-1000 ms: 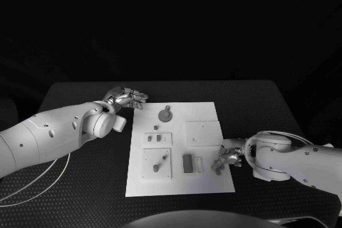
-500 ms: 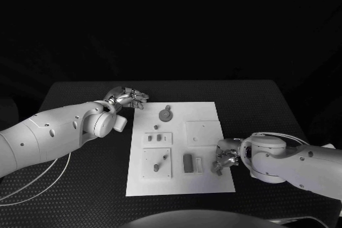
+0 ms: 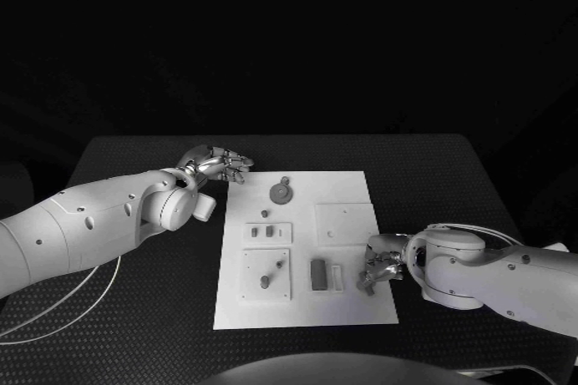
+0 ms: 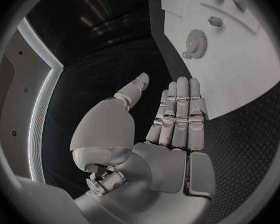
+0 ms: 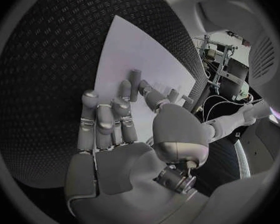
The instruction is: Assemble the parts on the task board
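Observation:
The white task board (image 3: 352,193) lies in the middle of the table. A grey gear (image 3: 280,193) sits near its far left end, also seen as the gear (image 4: 195,37) in the left wrist view. A dark block (image 3: 316,275) stands near the board's near end. My right hand (image 3: 383,266) is over the board's right edge, and its thumb and a finger pinch a small grey peg (image 5: 135,82) that is held up above the board (image 5: 134,50). My left hand (image 3: 218,164) hovers off the board's far left corner, fingers straight and apart, holding nothing.
A white square plate (image 3: 343,225) sits on the board's right side. Two more plates (image 3: 266,232) (image 3: 264,275) with small grey pieces lie on its left side. Black patterned table (image 3: 144,318) surrounds the board, and a thin cable (image 3: 73,310) runs by my left arm.
My right arm has shifted slightly left, bringing the hand further over the board's right edge. The left hand has stayed where it was.

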You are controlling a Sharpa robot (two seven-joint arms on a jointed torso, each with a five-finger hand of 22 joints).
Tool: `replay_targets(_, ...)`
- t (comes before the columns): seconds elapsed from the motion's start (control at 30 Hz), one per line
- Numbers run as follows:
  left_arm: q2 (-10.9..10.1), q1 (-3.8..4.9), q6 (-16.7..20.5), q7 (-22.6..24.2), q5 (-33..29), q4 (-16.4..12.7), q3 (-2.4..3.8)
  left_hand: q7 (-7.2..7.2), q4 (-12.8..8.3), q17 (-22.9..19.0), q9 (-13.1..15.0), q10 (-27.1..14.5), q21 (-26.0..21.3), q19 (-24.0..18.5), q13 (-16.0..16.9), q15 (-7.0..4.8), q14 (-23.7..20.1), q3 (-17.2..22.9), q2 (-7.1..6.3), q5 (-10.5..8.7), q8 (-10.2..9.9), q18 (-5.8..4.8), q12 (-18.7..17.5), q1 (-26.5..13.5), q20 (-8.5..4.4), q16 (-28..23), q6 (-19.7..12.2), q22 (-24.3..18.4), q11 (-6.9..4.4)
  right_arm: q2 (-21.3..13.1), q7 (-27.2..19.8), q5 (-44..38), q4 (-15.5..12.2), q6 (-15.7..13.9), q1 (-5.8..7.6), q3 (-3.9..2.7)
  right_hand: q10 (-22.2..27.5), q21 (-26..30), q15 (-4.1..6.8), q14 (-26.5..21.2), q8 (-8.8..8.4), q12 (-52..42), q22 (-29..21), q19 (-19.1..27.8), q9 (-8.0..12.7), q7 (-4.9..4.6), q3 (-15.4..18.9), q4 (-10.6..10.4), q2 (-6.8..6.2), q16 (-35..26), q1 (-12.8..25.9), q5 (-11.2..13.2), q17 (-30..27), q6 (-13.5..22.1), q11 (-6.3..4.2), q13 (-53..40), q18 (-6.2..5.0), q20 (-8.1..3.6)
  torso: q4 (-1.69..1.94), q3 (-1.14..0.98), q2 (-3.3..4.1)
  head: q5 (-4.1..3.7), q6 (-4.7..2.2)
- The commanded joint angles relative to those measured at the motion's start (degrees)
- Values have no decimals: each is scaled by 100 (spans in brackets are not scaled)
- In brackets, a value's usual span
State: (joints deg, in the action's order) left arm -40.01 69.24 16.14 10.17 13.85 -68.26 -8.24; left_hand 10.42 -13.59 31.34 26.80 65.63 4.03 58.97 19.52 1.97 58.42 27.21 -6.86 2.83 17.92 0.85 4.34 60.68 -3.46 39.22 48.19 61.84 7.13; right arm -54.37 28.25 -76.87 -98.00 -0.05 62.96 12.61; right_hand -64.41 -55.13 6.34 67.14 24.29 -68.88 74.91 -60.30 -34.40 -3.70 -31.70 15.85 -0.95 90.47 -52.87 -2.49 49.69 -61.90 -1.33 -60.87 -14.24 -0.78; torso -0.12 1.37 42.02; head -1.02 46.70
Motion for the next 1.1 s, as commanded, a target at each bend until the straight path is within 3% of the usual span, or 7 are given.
replay_targets(0.03, 6, 5, -82, 24, 32, -22, 3, 16, 21, 8, -8, -39, 37, 15, 7, 7, 37, -18, -13, 4, -2, -7, -19, -61, -15, -26, -6, 10, 11, 38, 52, 739, 28, -206, -105, 80, -52, -29, 6, 85, -922, -11, 111, -9, -24, -122, -185, 99, 241, -12, -187, -41, 41, 95, 3, 0, -76, 22, -2, 1, 0, 5, 17)
replay_targets(0.5, 3, 5, -92, 18, 67, -32, 2, 17, 16, 14, -9, -46, 37, 13, 10, 6, 37, -16, -16, 8, -2, -6, -21, -52, -17, -29, -8, 16, 12, -77, -84, 1908, -149, -1192, 23, 72, -122, -89, 26, 188, -879, -39, 112, -63, -40, -91, -304, 103, 204, 1, -132, -41, 130, 23, -27, -10, -76, -2, -3, 3, 0, 13, 11)
replay_targets(0.77, -3, 5, -94, 16, 68, -34, 1, 17, 15, 17, -9, -48, 37, 11, 12, 6, 36, -16, -19, 7, -2, -6, -22, -50, -17, -32, -7, 20, 13, -45, -169, 1842, -224, -1335, 28, 71, -132, -94, 32, 199, -874, -40, 109, -72, -41, -86, -318, 104, 191, -2, -122, -41, 131, 15, -33, -10, -76, -9, -1, 0, 0, 19, 19)
replay_targets(1.1, -1, 5, -93, 13, 69, -37, 1, 18, 15, 20, -9, -51, 37, 11, 14, 6, 37, -17, -21, 7, -3, -7, -23, -51, -16, -33, -9, 23, 14, 96, -185, 1857, -201, -1293, 28, 70, -144, -99, 39, 207, -870, -39, 106, -81, -42, -81, -339, 104, 166, -6, -123, -41, 123, 11, -39, -10, -76, -18, -1, -1, 2, 27, 16)
